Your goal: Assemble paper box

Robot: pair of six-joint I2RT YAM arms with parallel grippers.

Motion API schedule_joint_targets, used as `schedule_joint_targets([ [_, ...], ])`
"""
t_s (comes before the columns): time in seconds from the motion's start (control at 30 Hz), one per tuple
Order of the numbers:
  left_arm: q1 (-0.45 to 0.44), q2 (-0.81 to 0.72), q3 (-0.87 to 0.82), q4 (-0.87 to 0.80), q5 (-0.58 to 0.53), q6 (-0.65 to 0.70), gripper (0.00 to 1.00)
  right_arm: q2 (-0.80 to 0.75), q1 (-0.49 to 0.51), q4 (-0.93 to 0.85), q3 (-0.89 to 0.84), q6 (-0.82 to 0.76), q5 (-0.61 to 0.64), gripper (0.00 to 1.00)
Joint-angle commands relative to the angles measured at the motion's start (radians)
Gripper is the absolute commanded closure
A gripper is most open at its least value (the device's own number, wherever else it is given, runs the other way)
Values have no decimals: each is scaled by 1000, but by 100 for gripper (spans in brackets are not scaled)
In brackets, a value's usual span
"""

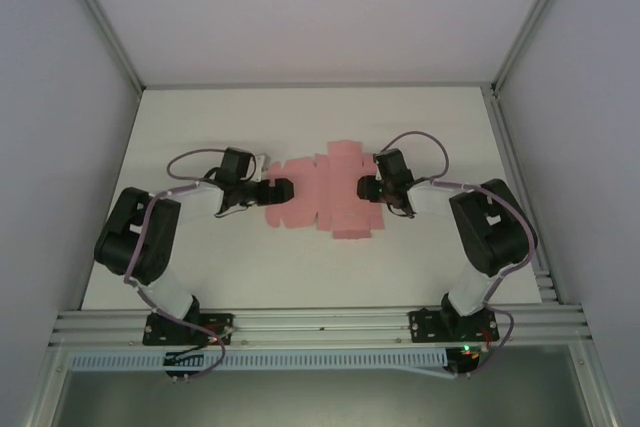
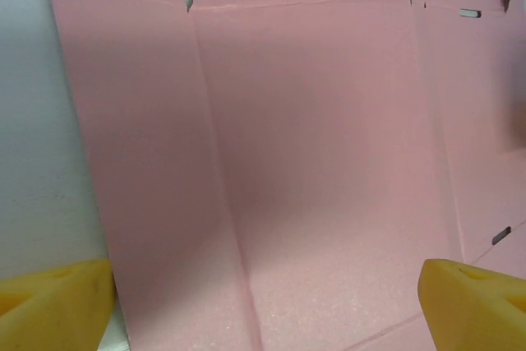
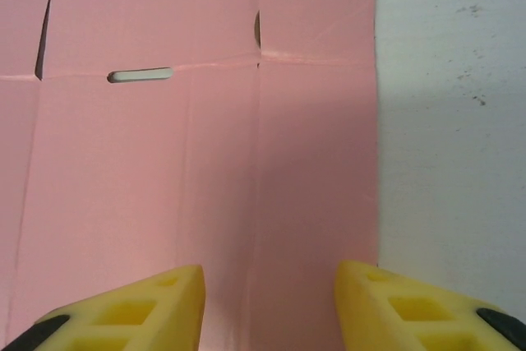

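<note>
1. Locate the paper box (image 1: 325, 197). In the top view it lies at the centre of the frame as a flat pink die-cut sheet, unfolded, on the white table (image 1: 200, 127). Its flaps spread left and right between the two arms.

2. Check the left gripper (image 1: 281, 190). In the top view it sits over the left edge of the sheet, just left of centre. In the left wrist view its yellow fingertips (image 2: 57, 302) stand in the lower left and lower right corners, so the claw is wide apart. Pink card with two long creases fills the space between them. White table shows along the left edge of that frame.

3. Check the right gripper (image 1: 366, 188). In the top view it sits over the right part of the sheet, just right of centre. In the right wrist view the two yellow tips at the bottom of the frame are apart, with a narrower gap than on the left claw. Flat card lies in the gap, and nothing is clamped.

4. Note the narrow slot (image 3: 140, 76) cut in the card at the upper left of the right wrist view. The sheet's straight right edge runs down that frame, with bare table to its right.
</note>
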Motion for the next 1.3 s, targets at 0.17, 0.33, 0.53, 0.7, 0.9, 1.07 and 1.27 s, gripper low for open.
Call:
schedule_joint_targets([
  [0.17, -37, -72, -78, 396, 298, -120, 7, 20, 5, -27, -112, 65, -35, 54],
  [0.33, -38, -130, -135, 560, 350, -179, 7, 9, 4, 14, -139, 76, -37, 54],
  [0.53, -51, -93, -75, 373, 245, -90, 13, -22, 2, 44, -162, 76, -36, 54],
  [0.7, -74, -19, -45, 236, 120, -27, 33, -21, 1, 44, -167, 76, -29, 54],
  [0.9, -86, 42, -33, 202, 37, -42, 58, -46, 0, 58, -182, 75, -29, 54],
  [1.07, -99, 94, 2, 148, -10, -39, 60, -58, 0, 52, -186, 75, -23, 54],
  [1.27, -108, 85, 26, 22, -133, -15, 58, -59, 0, 45, -184, 76, -10, 54],
])
